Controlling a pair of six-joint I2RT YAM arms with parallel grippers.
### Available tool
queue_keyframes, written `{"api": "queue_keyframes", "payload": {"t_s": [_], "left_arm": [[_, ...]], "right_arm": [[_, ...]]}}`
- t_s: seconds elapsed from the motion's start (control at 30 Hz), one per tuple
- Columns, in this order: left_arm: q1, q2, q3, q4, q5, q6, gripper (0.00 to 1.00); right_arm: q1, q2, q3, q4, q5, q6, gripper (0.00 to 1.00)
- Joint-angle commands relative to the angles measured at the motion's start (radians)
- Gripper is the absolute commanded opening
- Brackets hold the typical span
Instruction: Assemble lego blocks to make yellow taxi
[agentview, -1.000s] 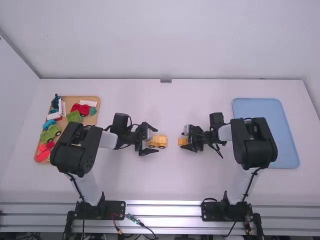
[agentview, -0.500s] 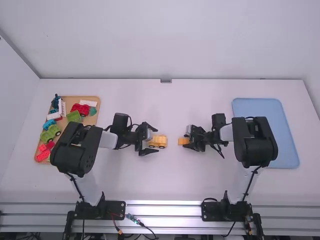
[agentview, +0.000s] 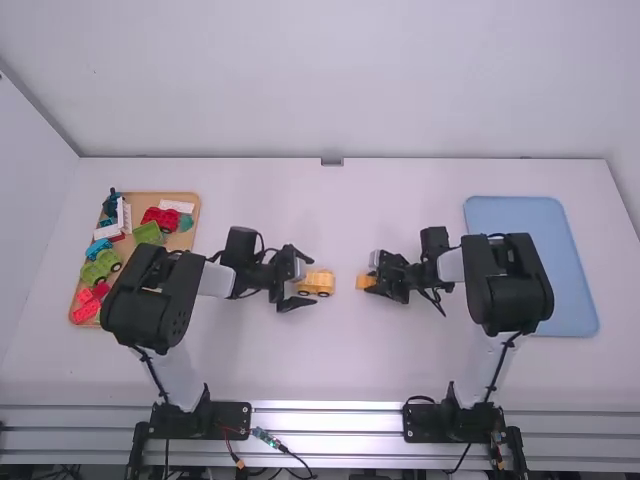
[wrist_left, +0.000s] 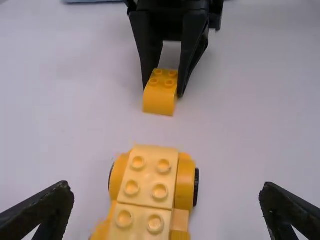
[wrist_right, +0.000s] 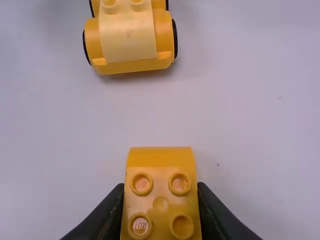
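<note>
Farthest left of the yellow car (agentview: 316, 282), well apart, I see the wooden tray (agentview: 181, 242). It holds a red vehicle (agentview: 160, 217), a green vehicle (agentview: 101, 266), a white brick (agentview: 177, 206) and other red, green and blue pieces.

My left gripper (wrist_left: 166, 192) sits at the car's left end, its fingers spread wide, one along each flank with a gap. It is the nearer gripper to the car, well placed to close and steady it, I judge. The car rests on the worktop (agentview: 340, 350) on its wheels, studs up, its long axis running left to right, from one gripper toward the other.

Just right of the car, a little apart and nearly in line with it, is the yellow block (wrist_right: 161, 167), the part I expect to add next. My right gripper (wrist_right: 161, 192) has it pinched by the sides, studs up, smooth sloping end toward the car. So the coming move is leftward, over the car's studs, then straight down; a skewed approach could leave it half seated or shove the car.

Farthest right of the car, beyond the block, lies the blue tray (agentview: 520, 215).
</note>
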Motion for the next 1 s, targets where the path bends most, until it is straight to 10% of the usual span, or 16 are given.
{"api": "queue_keyframes", "payload": {"t_s": [0.0, 0.57, 0.97], "left_arm": [[-0.002, -0.023, 0.009, -0.03, -0.044, 0.046, 0.99], [-0.002, -0.017, 0.021, -0.033, -0.07, 0.084, 0.98], [-0.004, -0.017, 0.048, -0.072, -0.069, 0.092, 0.95]], "right_arm": [[0.0, -0.001, 0.035, -0.045, 0.008, 0.005, 0.29], [0.077, -0.006, 0.237, -0.38, 0.024, -0.111, 0.25], [0.149, -0.048, 0.296, -0.431, 0.026, -0.059, 0.02]]}}
